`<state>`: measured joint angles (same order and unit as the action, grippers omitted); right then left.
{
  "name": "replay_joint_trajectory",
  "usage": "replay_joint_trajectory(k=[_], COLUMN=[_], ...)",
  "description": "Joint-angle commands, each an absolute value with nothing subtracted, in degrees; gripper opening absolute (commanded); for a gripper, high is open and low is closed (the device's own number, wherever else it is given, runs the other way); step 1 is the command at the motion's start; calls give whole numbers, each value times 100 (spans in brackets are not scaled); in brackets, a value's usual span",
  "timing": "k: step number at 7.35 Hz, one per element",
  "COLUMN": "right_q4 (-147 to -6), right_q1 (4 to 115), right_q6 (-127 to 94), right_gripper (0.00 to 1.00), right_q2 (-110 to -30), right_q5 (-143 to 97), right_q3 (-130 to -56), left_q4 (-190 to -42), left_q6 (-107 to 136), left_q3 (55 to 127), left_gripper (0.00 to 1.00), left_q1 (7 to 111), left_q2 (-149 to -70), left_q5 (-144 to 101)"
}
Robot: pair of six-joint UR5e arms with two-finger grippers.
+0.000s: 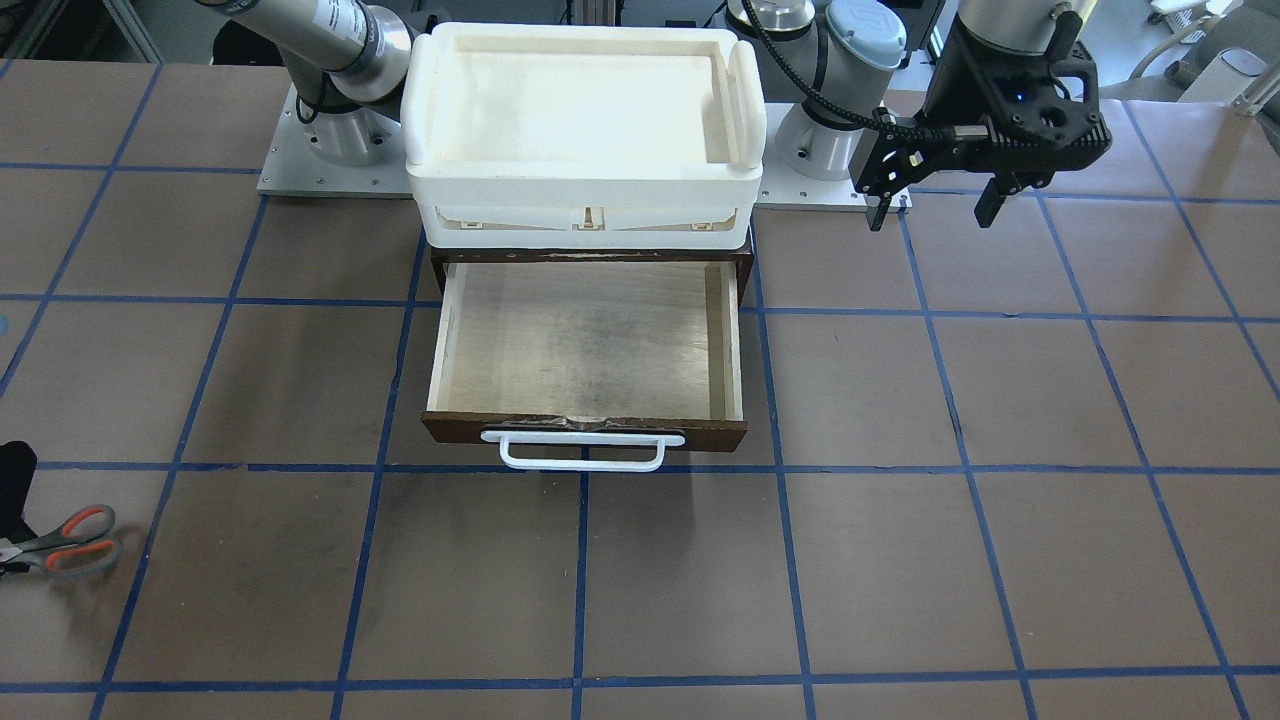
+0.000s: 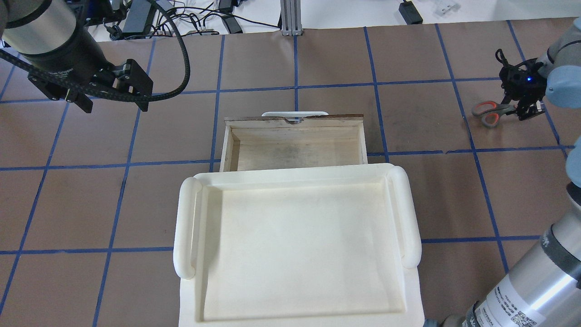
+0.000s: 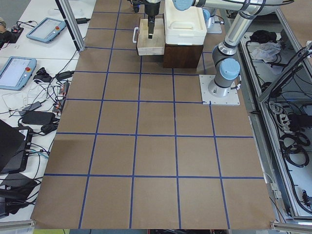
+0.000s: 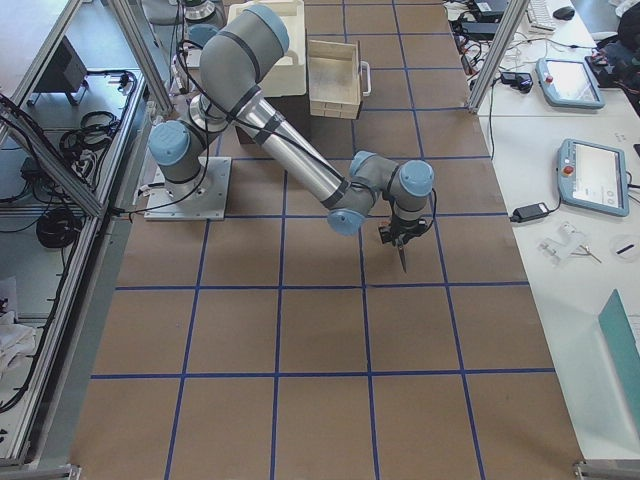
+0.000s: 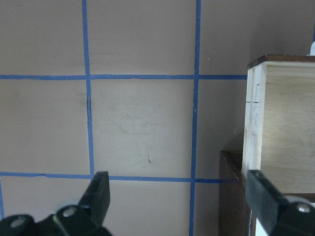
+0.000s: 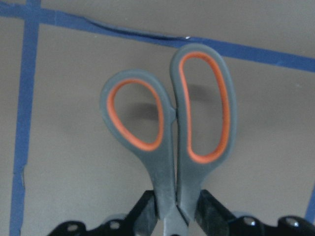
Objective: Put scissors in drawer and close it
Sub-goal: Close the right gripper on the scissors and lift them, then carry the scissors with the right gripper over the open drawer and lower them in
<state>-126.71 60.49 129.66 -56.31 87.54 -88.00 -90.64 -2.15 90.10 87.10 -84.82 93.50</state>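
Observation:
The scissors, with grey handles and orange-red inner loops, are gripped near the pivot by my right gripper. They are held low over the table, with a shadow beneath, far to the drawer's right in the overhead view. They also show at the front-facing view's left edge. The drawer is pulled open and empty, its white handle pointing away from me. My left gripper is open and empty, hovering left of the drawer, and its fingers frame bare table.
A white plastic tray sits on top of the dark cabinet behind the open drawer. The table is brown with a blue tape grid. The arm bases stand behind the cabinet.

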Motion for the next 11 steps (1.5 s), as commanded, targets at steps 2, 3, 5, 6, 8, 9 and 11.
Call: replay_joint_trajectory(k=[2, 3, 5, 6, 8, 9, 11], right_q4=[-11474, -11017, -10435, -10206, -10063, -10046, -10089], right_q1=[6458, 6721, 7379, 7679, 8617, 9092, 9902], right_q6=[12229, 11730, 10614, 9999, 8507, 7803, 6642], right_gripper=[0, 0, 0, 0, 0, 0, 0], right_q2=[-6711, -7028, -7478, -7662, -7796, -7805, -7770], right_q5=[8464, 8464, 8472, 8473, 8542, 8560, 8718], right_q3=[-8780, -8780, -8780, -8780, -8780, -8780, -8789], left_q4=[-9062, -9044, -9175, -9202, -9211, -9220, -9211], left_q6=[-167, -193, -272, -272, -273, -142, -211], left_q3=[9009, 9000, 9009, 9009, 9070, 9114, 9114], left_gripper=[100, 100, 100, 100, 100, 100, 100], left_q1=[8754, 8754, 8754, 8754, 8745, 8728, 8701], left_q2=[-8499, -8508, -8429, -8429, -8507, -8456, -8429], left_q5=[9142, 8949, 9017, 9009, 8991, 8939, 8921])
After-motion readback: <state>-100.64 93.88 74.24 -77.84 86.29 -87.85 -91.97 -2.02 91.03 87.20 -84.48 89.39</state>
